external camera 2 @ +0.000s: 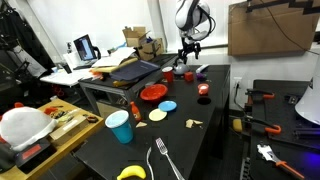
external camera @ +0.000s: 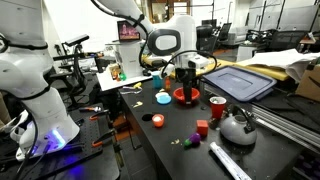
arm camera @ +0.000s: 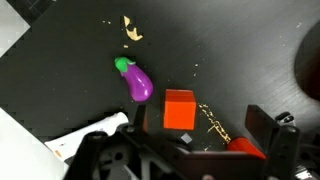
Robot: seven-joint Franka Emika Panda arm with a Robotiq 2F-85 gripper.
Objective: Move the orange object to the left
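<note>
Lower centre of the wrist view, the orange object (arm camera: 179,108) sits on the black table (arm camera: 230,50), just above the gap of your gripper (arm camera: 193,132). Its fingers are spread wide and released, holding nothing. The block lies a touch left of the midline between them, so shift slightly toward the frame's left before you descend. Square the fingers to two flat faces, not to corners. A purple toy eggplant (arm camera: 135,80) lies near the block's upper left, apart from it. It probably sits on the side you must travel toward, so lift the block over it instead of sliding it. In an exterior view the gripper (external camera: 187,78) hangs above the tabletop, so you likely still have a drop to make. Come down slowly and close only once both fingers bracket the block.
</note>
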